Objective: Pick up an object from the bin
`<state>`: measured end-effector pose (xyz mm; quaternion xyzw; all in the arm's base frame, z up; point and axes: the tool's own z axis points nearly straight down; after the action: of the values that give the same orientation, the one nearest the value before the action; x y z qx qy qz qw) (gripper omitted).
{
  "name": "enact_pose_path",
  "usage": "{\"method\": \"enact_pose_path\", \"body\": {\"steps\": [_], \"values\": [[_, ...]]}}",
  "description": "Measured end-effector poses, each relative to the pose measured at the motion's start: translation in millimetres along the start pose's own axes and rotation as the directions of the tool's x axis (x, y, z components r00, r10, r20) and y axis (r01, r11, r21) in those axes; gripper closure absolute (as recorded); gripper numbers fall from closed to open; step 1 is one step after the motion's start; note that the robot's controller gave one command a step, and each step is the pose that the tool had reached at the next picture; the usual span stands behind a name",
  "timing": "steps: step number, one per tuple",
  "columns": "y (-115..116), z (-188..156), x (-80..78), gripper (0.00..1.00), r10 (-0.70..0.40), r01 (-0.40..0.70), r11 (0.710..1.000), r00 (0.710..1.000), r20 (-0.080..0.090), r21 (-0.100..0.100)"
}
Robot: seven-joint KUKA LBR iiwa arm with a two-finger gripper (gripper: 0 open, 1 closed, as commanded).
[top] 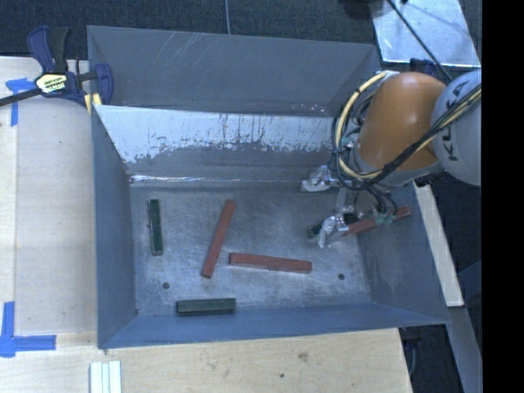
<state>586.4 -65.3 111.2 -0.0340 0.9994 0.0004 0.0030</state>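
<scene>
Camera view showed the claw (322, 208) low at the right side of the bin (246, 150), its two fingers spread apart with nothing between them. A reddish-brown stick (378, 220) lay just beside the nearer finger, partly under the arm's cables. Well to the left lay a slanted brown stick (219, 239), a flat brown stick (270, 262), a green stick (154, 226) and a dark green stick (205, 305).

Dim, even light; pale glare on back wall of bin (246, 140).
</scene>
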Motion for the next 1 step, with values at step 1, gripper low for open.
{"method": "enact_pose_path", "body": {"steps": [1], "values": [[-41.3, 33.3, -25.4, 1.00, 0.093, -0.093, 0.996, 0.995, 0.018, 0.002]]}}
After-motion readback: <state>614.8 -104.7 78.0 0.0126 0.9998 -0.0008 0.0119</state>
